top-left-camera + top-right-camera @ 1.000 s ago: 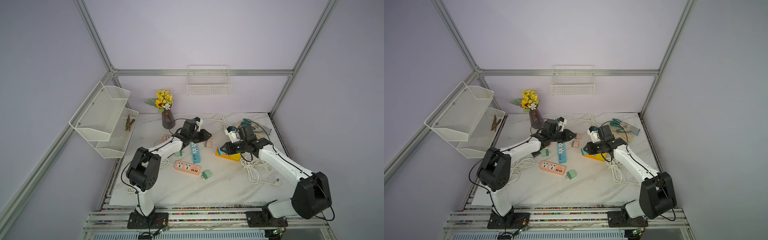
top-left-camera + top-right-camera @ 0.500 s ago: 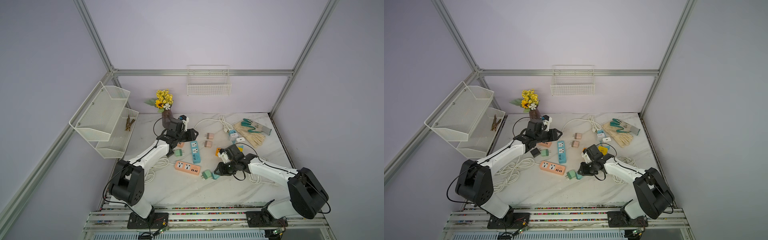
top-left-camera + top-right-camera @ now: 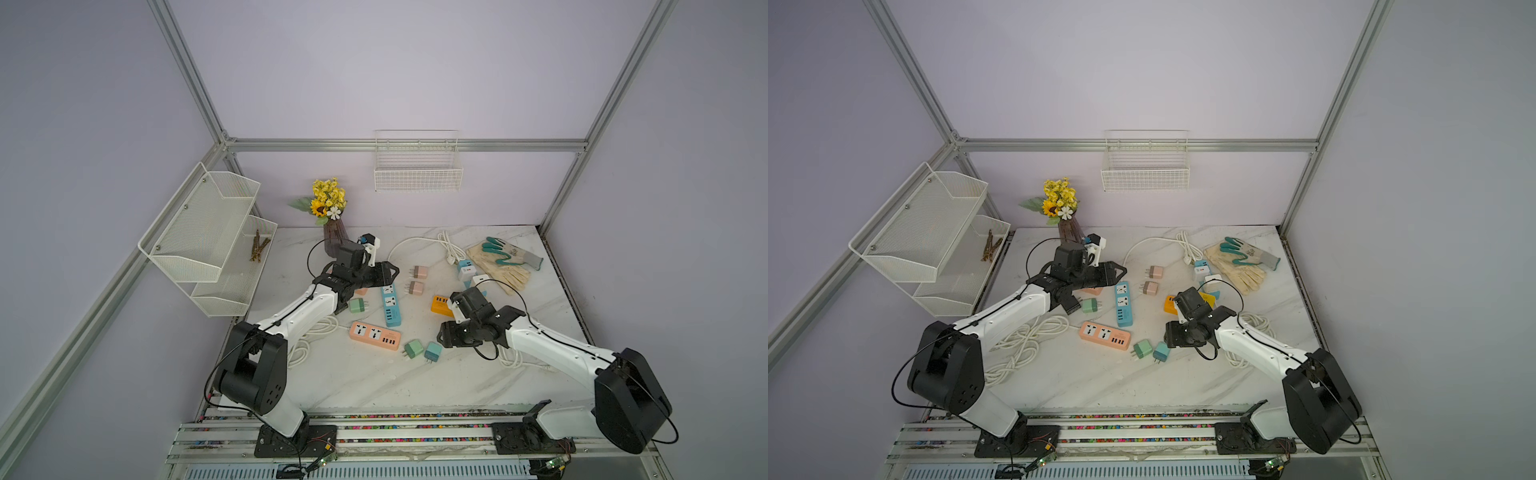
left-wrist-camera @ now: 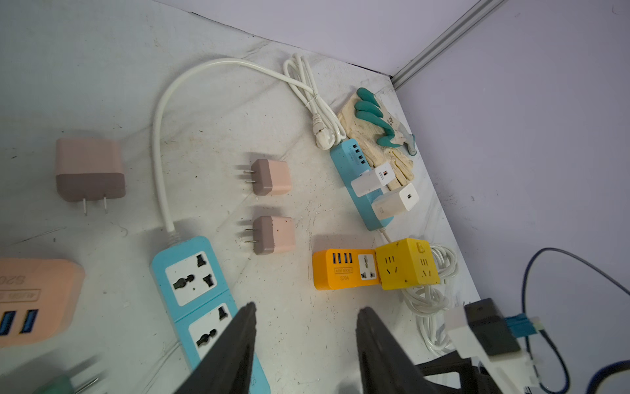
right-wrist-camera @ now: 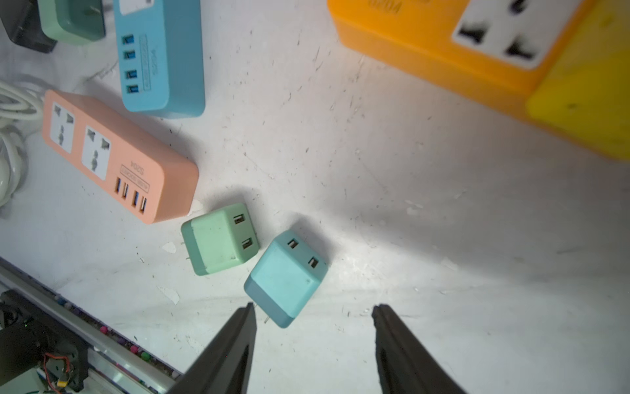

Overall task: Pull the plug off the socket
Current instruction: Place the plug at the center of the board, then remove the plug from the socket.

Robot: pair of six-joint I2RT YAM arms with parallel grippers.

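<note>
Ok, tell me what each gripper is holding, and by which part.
Nothing is held. The left gripper is open and empty beside the blue power strip; the right gripper is open, the teal charger lying loose just ahead.

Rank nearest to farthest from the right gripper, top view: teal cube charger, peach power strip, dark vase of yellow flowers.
1. teal cube charger: just off the fingertips of the right gripper, toward the front edge.
2. peach power strip: beyond the charger, toward the robot's left, mid-scene.
3. dark vase of yellow flowers: far back, against the rear wall.
</note>
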